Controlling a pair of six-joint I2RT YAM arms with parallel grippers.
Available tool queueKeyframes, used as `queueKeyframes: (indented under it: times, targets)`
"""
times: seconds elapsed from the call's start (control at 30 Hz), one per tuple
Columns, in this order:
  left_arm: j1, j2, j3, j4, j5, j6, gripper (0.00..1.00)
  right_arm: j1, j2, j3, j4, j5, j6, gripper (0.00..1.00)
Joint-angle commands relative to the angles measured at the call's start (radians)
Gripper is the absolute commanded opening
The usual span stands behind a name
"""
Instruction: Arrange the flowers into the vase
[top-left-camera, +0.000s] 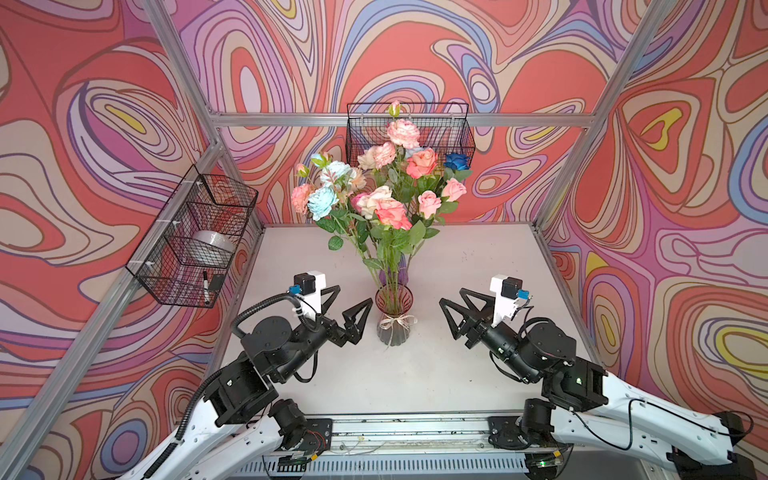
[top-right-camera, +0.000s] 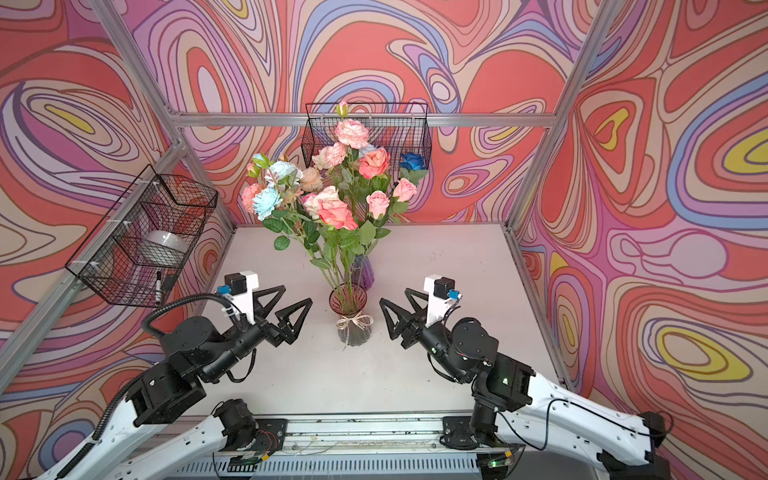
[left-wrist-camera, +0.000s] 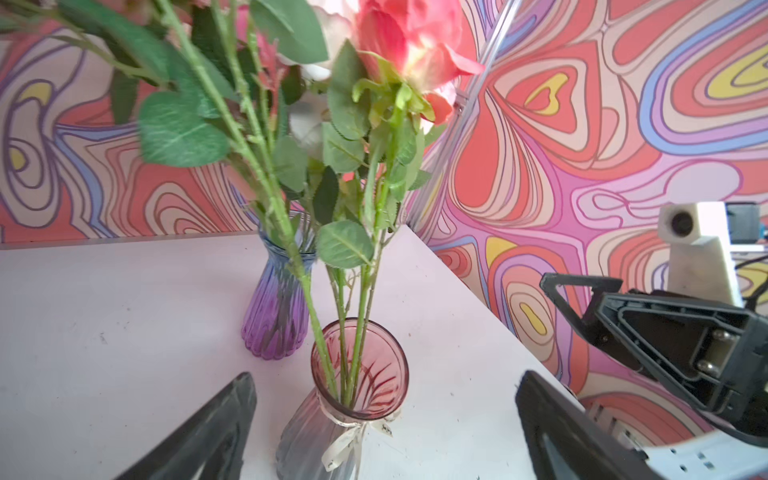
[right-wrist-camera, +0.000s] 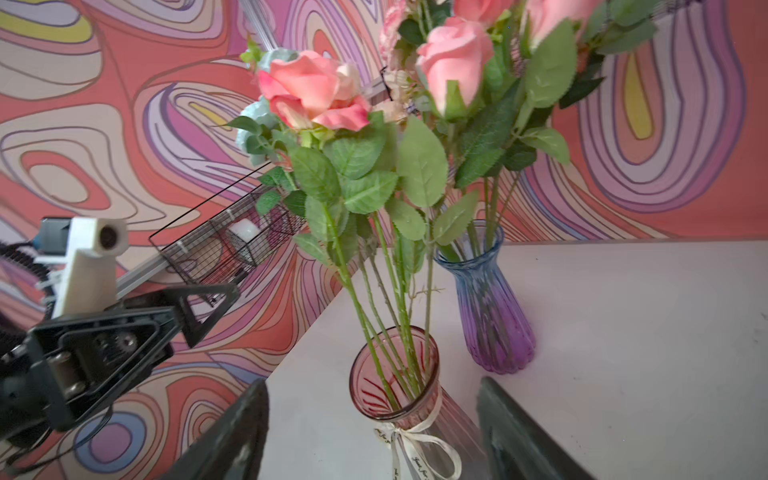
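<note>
The flowers (top-left-camera: 386, 187) stand as a tall bunch of pink, peach, cream, pale blue and one dark blue bloom. Several green stems drop into a pink-and-grey glass vase (top-left-camera: 394, 320) tied with a cream ribbon, mid-table in both top views (top-right-camera: 349, 324). Other stems sit in a blue-purple vase (top-left-camera: 402, 270) just behind it. My left gripper (top-left-camera: 354, 293) hangs open just left of the pink vase, not touching it. My right gripper (top-left-camera: 451, 294) hangs open a little to its right. In both wrist views the pink vase (left-wrist-camera: 361, 374) (right-wrist-camera: 395, 374) shows ahead between empty fingers (left-wrist-camera: 232, 415) (right-wrist-camera: 245, 428).
A black wire basket (top-left-camera: 195, 237) on the left wall holds a tape roll and a marker. Another wire basket (top-left-camera: 453, 133) hangs on the back wall behind the blooms. Aluminium frame posts edge the pale table (top-left-camera: 478, 257).
</note>
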Motion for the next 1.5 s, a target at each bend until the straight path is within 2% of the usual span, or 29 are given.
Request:
queueKeyframes:
  times: [0.0, 0.03, 0.17, 0.27, 0.33, 0.4, 0.5, 0.57, 0.67, 0.83, 0.97, 1.07, 1.2, 1.27, 1.33, 1.4, 1.43, 1.47]
  targets:
    - [-0.006, -0.075, -0.097, -0.027, -0.146, -0.058, 1.00, 0.005, 0.006, -0.055, -0.052, 0.219, 0.020, 0.93]
    - [-0.006, -0.089, -0.123, -0.027, -0.180, -0.071, 1.00, 0.005, 0.014, -0.065, -0.067, 0.261, 0.030, 0.98]
    - [-0.006, -0.087, -0.197, -0.027, -0.311, -0.091, 1.00, 0.004, 0.095, -0.086, -0.103, 0.409, 0.076, 0.98]
    - [-0.005, -0.009, -0.182, -0.036, -0.451, -0.087, 1.00, -0.005, 0.146, -0.128, -0.022, 0.416, 0.012, 0.98]
    - [0.013, 0.055, -0.178, 0.020, -0.472, -0.010, 1.00, -0.031, 0.173, -0.143, -0.005, 0.405, 0.012, 0.98]
    - [0.071, 0.129, -0.166, 0.070, -0.463, 0.058, 1.00, -0.088, 0.191, -0.143, -0.028, 0.366, 0.046, 0.98]
    - [0.259, 0.248, -0.121, 0.078, -0.395, 0.074, 1.00, -0.189, 0.196, -0.152, -0.042, 0.259, 0.092, 0.98]
    - [0.359, 0.317, -0.112, 0.140, -0.376, 0.131, 1.00, -0.227, 0.193, -0.156, -0.047, 0.226, 0.113, 0.98]
    - [0.460, 0.427, -0.124, 0.257, -0.385, 0.245, 1.00, -0.237, 0.191, -0.150, -0.063, 0.232, 0.117, 0.98]
    - [0.636, 0.615, -0.204, 0.441, -0.291, 0.283, 1.00, -0.238, 0.170, -0.145, -0.079, 0.245, 0.112, 0.98]
    - [0.669, 0.774, -0.349, 0.769, -0.263, 0.367, 0.99, -0.239, 0.146, -0.141, -0.088, 0.234, 0.110, 0.98]
    - [0.673, 0.881, -0.380, 0.940, -0.287, 0.422, 1.00, -0.240, 0.142, -0.122, -0.117, 0.224, 0.110, 0.98]
    - [0.698, 0.936, -0.375, 1.003, -0.196, 0.420, 1.00, -0.241, 0.137, -0.120, -0.129, 0.231, 0.104, 0.98]
    - [0.712, 0.989, -0.414, 1.140, -0.168, 0.423, 1.00, -0.242, 0.141, -0.122, -0.126, 0.237, 0.096, 0.98]
    - [0.743, 0.977, -0.401, 1.058, -0.107, 0.383, 1.00, -0.243, 0.150, -0.123, -0.119, 0.250, 0.090, 0.98]
    - [0.755, 1.047, -0.441, 1.236, -0.084, 0.399, 1.00, -0.254, 0.168, -0.117, -0.112, 0.263, 0.080, 0.98]
    - [0.755, 1.033, -0.445, 1.210, -0.081, 0.396, 1.00, -0.263, 0.181, -0.109, -0.114, 0.275, 0.080, 0.98]
    - [0.756, 1.005, -0.417, 1.098, -0.084, 0.376, 1.00, -0.274, 0.194, -0.101, -0.111, 0.287, 0.073, 0.98]
